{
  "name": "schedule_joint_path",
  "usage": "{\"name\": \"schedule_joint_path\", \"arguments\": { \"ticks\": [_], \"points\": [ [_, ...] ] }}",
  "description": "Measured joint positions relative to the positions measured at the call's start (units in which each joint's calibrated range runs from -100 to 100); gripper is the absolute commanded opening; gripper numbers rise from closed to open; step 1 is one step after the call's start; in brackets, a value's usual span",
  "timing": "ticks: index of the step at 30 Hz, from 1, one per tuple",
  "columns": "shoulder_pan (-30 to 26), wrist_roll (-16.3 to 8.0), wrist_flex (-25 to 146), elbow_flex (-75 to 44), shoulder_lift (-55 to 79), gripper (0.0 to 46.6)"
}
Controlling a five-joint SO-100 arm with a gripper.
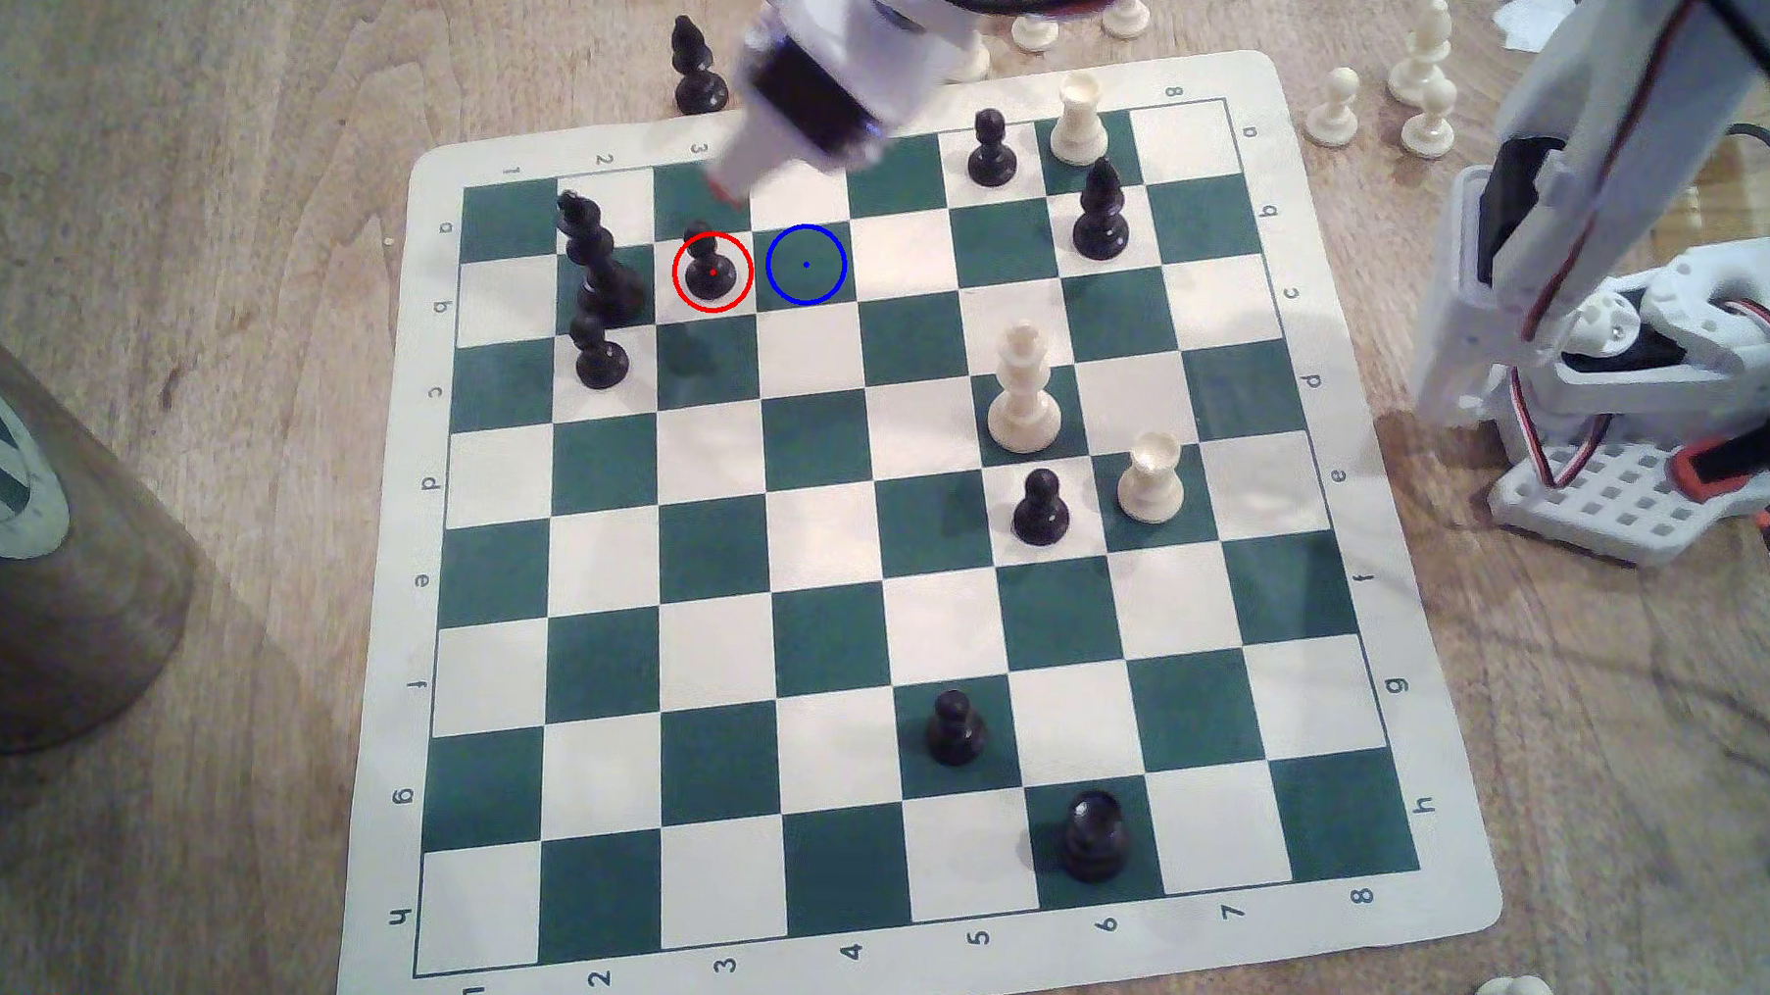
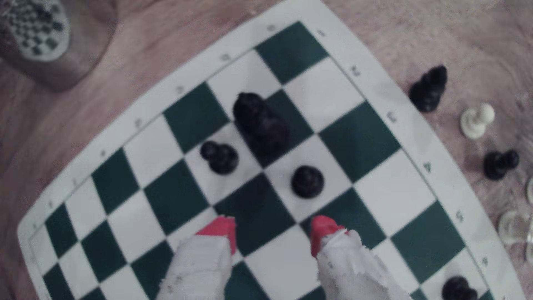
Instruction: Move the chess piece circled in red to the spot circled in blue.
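Since the pawn (image 1: 711,270) sits untouched on its red-ringed white square, just beside the tall black piece (image 1: 596,258), the gripper (image 2: 272,235) hovers short of it, fingers (image 2: 220,230) spread and empty to straddle its head; blue-ringed green square (image 1: 806,264) adjoins the pawn, vacant

The arm (image 1: 1625,197) is showing white printed plastic with black and red cables trailing; 2 white fingers (image 2: 202,259) are wearing red tips.
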Motion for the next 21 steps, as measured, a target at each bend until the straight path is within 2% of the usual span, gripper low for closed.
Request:
{"name": "schedule_joint_path", "arguments": {
  "ticks": [5, 10, 16, 21],
  "points": [
    [1.5, 0.0, -1.7, -3.9, 8.0, 17.9],
    [1.5, 0.0, -3.2, -6.2, 13.4, 15.5],
    [1.5, 1.0, -3.3, -10.9, 21.4, 16.0],
    [1.5, 1.3, -3.3, -13.1, 23.0, 16.1]
  ]
}}
